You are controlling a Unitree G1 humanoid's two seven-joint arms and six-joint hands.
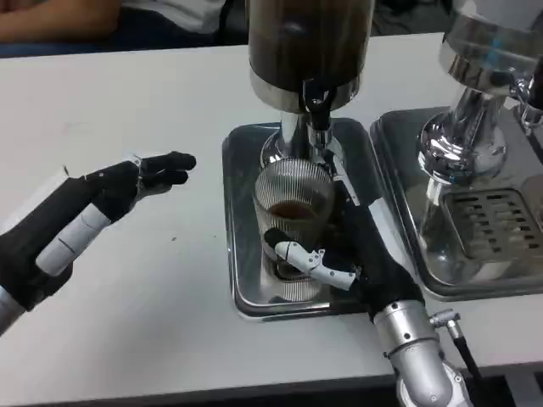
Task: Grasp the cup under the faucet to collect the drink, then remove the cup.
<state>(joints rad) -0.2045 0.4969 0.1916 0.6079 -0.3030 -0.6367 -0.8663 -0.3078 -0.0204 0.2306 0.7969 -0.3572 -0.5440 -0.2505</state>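
On the left of the bench (pixel 127 102), the left hand (pixel 81 220) hovers with fingers spread, holding nothing. At center, the ribbed glass cup (pixel 293 199) stands on the metal tray (pixel 242 292) under the faucet (pixel 318 114), with some brown drink in it, the right hand (pixel 344 254) closing around it.

right hand (pixel 339 254) around cup (pixel 293 216) (under faucet (pixel 318 110))

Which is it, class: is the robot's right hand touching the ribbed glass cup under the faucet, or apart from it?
Touching. In the head view the right hand is closing around the cup, a finger lying across its front.
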